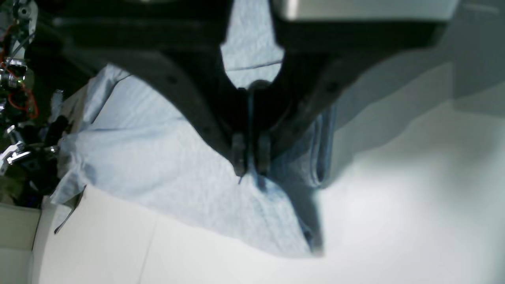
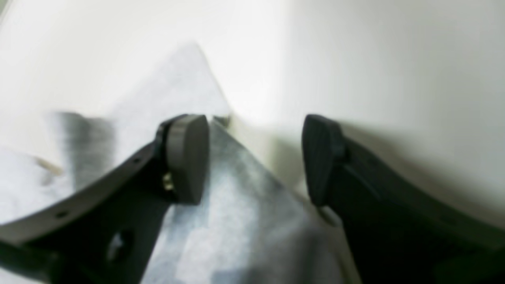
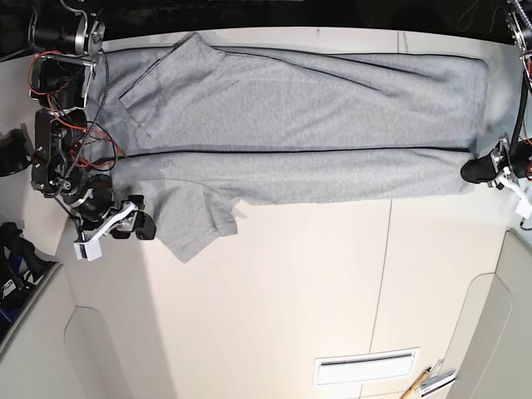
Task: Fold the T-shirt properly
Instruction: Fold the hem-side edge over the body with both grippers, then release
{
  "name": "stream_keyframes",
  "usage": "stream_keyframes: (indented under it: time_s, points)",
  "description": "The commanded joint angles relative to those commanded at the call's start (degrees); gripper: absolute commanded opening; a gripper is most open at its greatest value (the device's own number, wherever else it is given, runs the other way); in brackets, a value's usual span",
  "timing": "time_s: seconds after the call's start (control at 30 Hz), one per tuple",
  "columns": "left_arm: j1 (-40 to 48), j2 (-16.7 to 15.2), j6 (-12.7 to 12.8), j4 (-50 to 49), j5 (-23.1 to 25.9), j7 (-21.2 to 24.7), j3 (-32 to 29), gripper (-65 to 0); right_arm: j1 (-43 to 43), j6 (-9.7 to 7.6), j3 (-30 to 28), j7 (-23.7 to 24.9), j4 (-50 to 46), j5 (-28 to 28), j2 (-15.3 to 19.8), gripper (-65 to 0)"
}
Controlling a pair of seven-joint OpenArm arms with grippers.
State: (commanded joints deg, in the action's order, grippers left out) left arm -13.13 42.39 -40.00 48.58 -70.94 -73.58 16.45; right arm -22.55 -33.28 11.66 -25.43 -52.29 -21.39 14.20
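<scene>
**T-shirt held at one end only: uneven fold likely**

We find the right pincer (image 3: 137, 224) near the table's (image 3: 291, 291) left edge, jaws apart and holding nothing, beside a sleeve. The T-shirt (image 3: 299, 141) lies lengthwise along the far edge, folded along its length, soft heather-grey knit. At the right edge the left pincer (image 1: 251, 159) is clamped on the hem. We judge that pulling from this end alone could skew the limp cloth.

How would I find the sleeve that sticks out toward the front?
Look at the white table and the long grey T-shirt stretched across its far side. Near the right pincer, one short sleeve pokes out over bare table, unlike the other sleeve, folded on the shirt.
</scene>
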Motion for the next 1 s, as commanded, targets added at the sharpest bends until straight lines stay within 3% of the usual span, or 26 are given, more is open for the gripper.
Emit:
stream_keyframes:
  time_s: [0.17, 0.3, 0.37, 0.43, 0.57, 0.7, 0.83, 1.0]
  points:
    - [0.0, 0.0, 0.0, 0.0, 0.0, 0.0, 0.0, -65.0, -0.2, 0.02, -7.8, 0.0, 0.0, 0.0, -1.8, -27.5]
    - [0.0, 0.0, 0.0, 0.0, 0.0, 0.0, 0.0, -65.0, -0.2, 0.02, -8.8, 0.0, -0.1, 1.1, -4.6, -29.5]
    - [0.0, 0.0, 0.0, 0.0, 0.0, -0.2, 0.0, -65.0, -0.2, 0.04, -8.8, 0.0, -0.1, 3.9, -5.5, -43.8]
    - [0.0, 0.0, 0.0, 0.0, 0.0, -0.2, 0.0, -65.0, -0.3, 0.02, -8.8, 0.0, -0.1, 4.9, -5.8, -65.0]
    - [0.0, 0.0, 0.0, 0.0, 0.0, -0.2, 0.0, -65.0, -0.5, 0.04, -8.6, -2.8, -2.7, 4.3, -5.5, -65.0]
    - [0.0, 0.2, 0.0, 0.0, 0.0, -0.9, 0.0, -65.0, 0.1, 0.02, -6.6, -13.1, -11.2, -0.5, -5.2, -65.0]
    - [0.0, 0.8, 0.0, 0.0, -3.7, -5.0, 0.0, -65.0, 7.2, 0.02, -3.3, -16.5, -26.3, -6.3, -3.5, -65.0]
    - [0.0, 1.6, 0.0, 0.0, -5.2, -5.7, 0.0, -65.0, 19.0, 0.04, -0.1, -19.6, -41.6, -10.8, -0.9, -65.0]
